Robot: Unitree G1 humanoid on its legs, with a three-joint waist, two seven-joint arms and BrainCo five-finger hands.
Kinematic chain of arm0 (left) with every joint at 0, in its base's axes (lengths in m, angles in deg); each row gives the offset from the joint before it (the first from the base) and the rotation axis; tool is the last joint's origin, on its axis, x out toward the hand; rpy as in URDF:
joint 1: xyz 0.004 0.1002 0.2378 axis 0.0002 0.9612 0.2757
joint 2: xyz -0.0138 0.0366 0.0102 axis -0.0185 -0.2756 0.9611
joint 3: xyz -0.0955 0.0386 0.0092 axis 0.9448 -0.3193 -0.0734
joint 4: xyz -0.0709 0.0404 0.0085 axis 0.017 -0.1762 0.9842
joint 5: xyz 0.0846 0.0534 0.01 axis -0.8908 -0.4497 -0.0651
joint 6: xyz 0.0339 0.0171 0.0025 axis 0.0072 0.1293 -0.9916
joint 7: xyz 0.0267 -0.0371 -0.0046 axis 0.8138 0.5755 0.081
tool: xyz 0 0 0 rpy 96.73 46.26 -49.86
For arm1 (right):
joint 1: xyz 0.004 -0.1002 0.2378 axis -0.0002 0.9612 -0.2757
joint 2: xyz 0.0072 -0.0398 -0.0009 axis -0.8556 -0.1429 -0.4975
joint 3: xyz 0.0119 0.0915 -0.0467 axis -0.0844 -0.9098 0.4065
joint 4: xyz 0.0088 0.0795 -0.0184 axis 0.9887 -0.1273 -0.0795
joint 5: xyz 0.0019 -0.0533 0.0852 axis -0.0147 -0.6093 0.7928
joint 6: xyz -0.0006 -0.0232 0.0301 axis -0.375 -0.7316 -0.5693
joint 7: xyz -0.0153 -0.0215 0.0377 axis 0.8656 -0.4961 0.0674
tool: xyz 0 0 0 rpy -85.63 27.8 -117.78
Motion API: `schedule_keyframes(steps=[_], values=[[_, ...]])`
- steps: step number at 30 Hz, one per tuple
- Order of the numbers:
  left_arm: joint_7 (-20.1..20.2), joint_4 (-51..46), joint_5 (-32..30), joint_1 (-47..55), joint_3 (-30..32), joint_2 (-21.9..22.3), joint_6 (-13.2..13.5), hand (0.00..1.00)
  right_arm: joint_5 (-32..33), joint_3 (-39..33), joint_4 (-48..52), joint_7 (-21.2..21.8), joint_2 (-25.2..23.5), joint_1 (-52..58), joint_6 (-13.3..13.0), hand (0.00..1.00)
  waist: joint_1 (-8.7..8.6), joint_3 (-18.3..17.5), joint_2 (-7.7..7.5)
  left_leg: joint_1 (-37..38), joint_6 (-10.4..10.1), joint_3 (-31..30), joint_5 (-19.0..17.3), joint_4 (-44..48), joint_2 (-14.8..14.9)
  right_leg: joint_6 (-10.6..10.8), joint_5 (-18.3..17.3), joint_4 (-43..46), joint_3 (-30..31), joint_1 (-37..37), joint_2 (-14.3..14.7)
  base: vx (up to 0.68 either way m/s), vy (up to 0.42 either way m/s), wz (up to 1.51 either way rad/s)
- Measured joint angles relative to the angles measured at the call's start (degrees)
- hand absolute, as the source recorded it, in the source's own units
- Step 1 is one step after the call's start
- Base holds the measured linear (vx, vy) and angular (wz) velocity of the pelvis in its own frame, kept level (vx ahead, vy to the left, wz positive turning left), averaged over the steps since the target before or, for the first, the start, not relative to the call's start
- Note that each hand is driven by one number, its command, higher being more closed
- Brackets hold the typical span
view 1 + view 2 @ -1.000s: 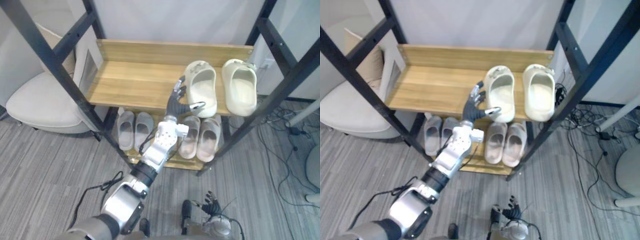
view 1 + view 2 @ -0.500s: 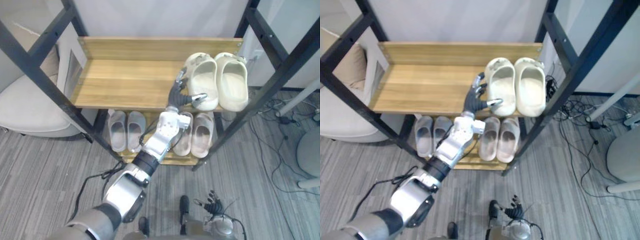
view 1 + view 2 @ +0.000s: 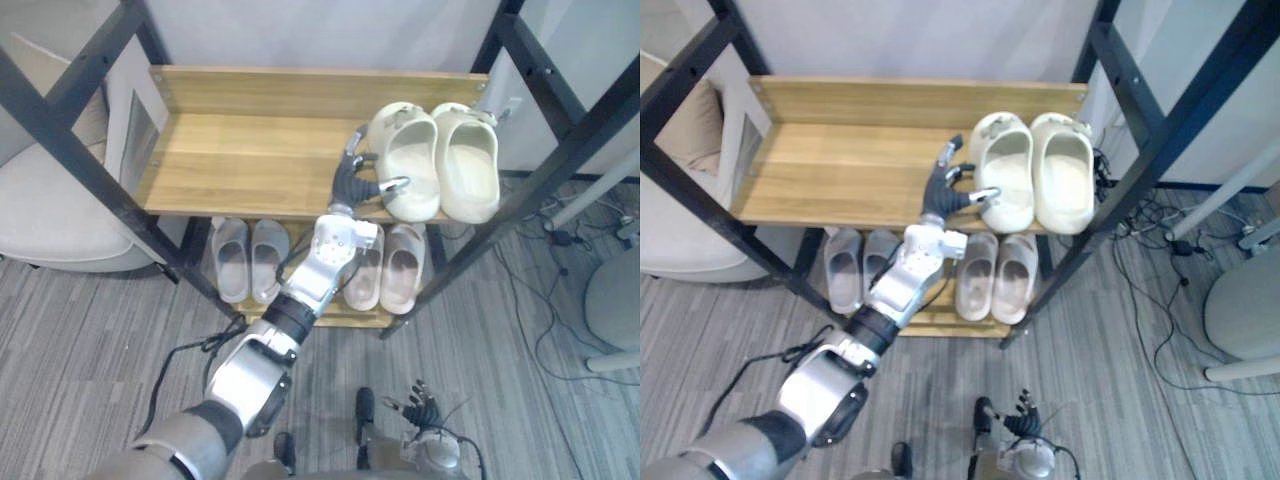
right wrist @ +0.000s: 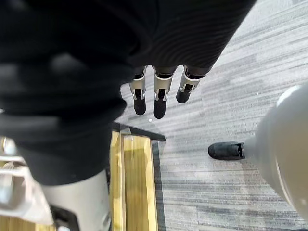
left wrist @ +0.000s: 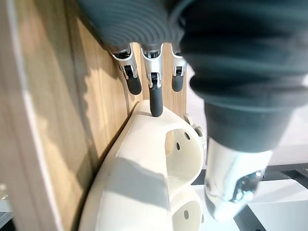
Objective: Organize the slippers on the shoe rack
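Note:
Two cream clogs stand side by side, touching, at the right end of the wooden top shelf (image 3: 240, 160): the left clog (image 3: 408, 150) and the right clog (image 3: 472, 165). My left hand (image 3: 350, 185) is open at the left clog's outer side, thumb reaching over its heel rim. In the left wrist view its straight fingers (image 5: 155, 98) touch the clog (image 5: 149, 173). On the lower shelf lie a grey pair of slippers (image 3: 248, 262) and a beige pair (image 3: 398, 270). My right hand (image 3: 425, 415) hangs low near the floor, fingers (image 4: 160, 103) straight and holding nothing.
Black slanted frame posts (image 3: 80, 130) flank the rack on both sides. A white cushioned chair (image 3: 50, 215) stands left of it. Cables (image 3: 570, 300) and a round white base (image 3: 615, 310) lie on the grey floor to the right. The top shelf's left half is bare wood.
The gap between the two cream clogs has closed: the left clog slid right against the other under my left hand. The camera view has also shifted.

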Motion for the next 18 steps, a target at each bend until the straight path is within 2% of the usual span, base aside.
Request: schedule_keyframes(steps=[9,14,18], values=[[3.1,-19.5,1.3,11.4,-4.0,-1.4,1.7,0.0,0.1,0.7,0.0,0.3,0.2,-0.1,0.1,0.0,0.65,0.5,0.69,0.1,0.2,-5.6,-0.1,1.5,-0.1,0.4,-1.5,0.0,-5.6,4.1,-0.9,0.01,0.012,0.32],[7.7,-32.8,6.8,20.8,-8.7,-2.5,4.6,0.0,0.3,2.4,0.0,0.4,0.3,0.1,0.2,0.0,2.25,0.1,1.04,1.3,0.1,-9.0,0.0,1.6,-0.2,0.7,-2.8,0.0,-9.2,7.0,-1.2,0.04,0.004,0.36],[12.8,-38.8,10.8,29.2,-14.2,-2.7,6.3,0.0,0.3,2.7,-0.1,0.6,0.3,-0.1,0.4,0.0,3.45,-0.9,1.81,2.2,0.0,-11.6,0.0,1.7,-0.4,1.2,-4.0,0.0,-12.4,9.7,-1.6,0.06,0.014,0.4]])
